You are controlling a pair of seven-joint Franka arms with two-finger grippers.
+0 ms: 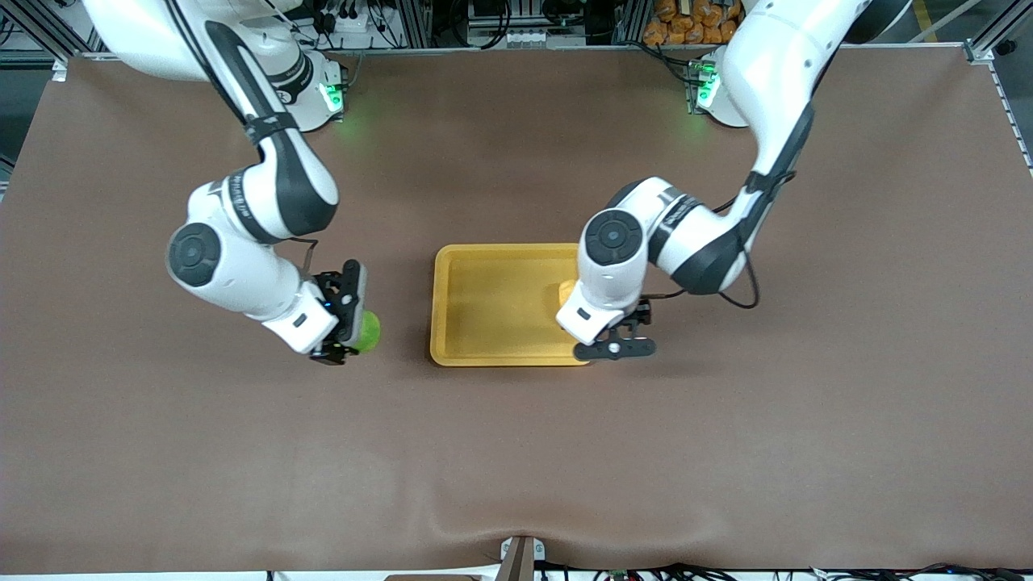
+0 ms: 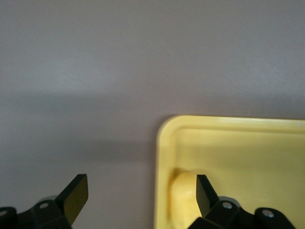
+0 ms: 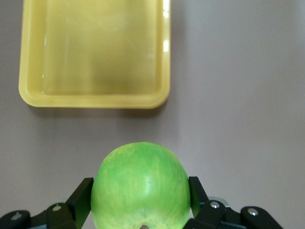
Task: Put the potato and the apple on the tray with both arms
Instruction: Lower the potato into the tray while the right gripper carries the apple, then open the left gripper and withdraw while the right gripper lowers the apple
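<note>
Potato [image 1: 567, 290] first, from the front view: it lies inside the yellow tray [image 1: 484, 303], by the rim at the left arm's end, and the left arm hides most of it. The left tool [image 1: 615, 349] hangs over that rim. So I judge the potato part is done. The apple [image 1: 369, 331] is gripped in the right tool [image 1: 349, 323], over the table [image 1: 516, 452] beside the tray, toward the right arm's end. It is not yet on the tray, so that part is left.

In the left wrist view, the left tool [image 2: 138, 195] is wide open and holds nothing. One finger is over the bare table and the other is over the tray [image 2: 238, 143]. The potato [image 2: 183, 198] sits about midway along the tray's short side, touching the rim. Its long side seems to run along that rim, but I cannot tell for sure.

In the right wrist view, the right tool [image 3: 141, 200] is closed on the green apple [image 3: 141, 183], one finger on each side. The apple is round, so it has no long side. Its stem dimple faces the wrist camera. The tray [image 3: 95, 98] lies ahead, well apart from the apple.
</note>
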